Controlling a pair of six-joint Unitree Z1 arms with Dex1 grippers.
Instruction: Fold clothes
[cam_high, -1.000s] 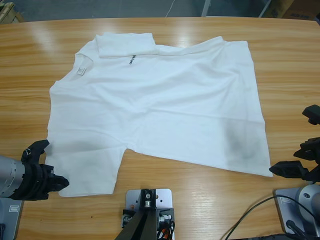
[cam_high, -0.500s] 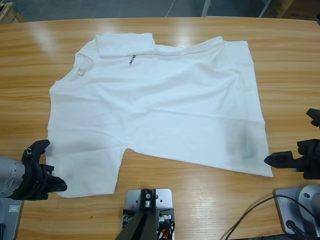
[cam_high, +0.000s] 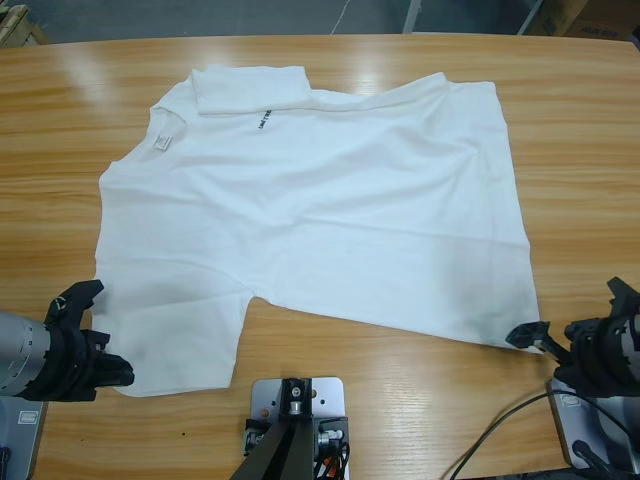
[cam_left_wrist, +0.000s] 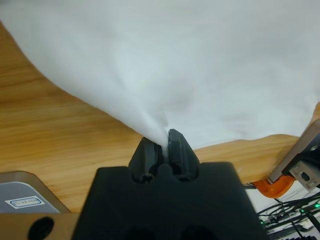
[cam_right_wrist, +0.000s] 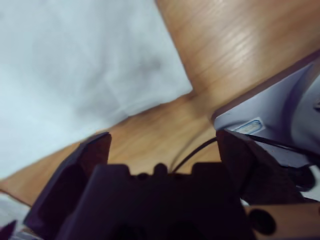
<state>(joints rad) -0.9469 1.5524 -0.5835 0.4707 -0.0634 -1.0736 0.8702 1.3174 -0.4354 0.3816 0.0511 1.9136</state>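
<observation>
Lying flat across the long wooden table (cam_high: 580, 130), the plain white short-sleeved cotton T-shirt (cam_high: 320, 210) was spread with its round neck and small label toward ten o'clock and its hem toward four o'clock. One sleeve was seen doubled over near twelve o'clock, above a line of tiny dark print. The other sleeve was draped toward seven o'clock, and there the left gripper (cam_high: 90, 365) was found: in the left wrist view its two black jaws (cam_left_wrist: 162, 150) were pressed together on a pinch of white cloth, the fabric drawn up into a small peak between them. That hold was judged to be a ready anchor for lifting the sleeve corner over the body of the shirt.

At four o'clock the right gripper (cam_high: 545, 335) was set low at the hem corner, with its jaws spread wide in the right wrist view (cam_right_wrist: 165, 150) and bare wood between them, the white corner lying just ahead. No cloth was held on that side. The placement was judged a line-up on the matching corner, so that both could be raised together for a first fold, not yet begun.
</observation>
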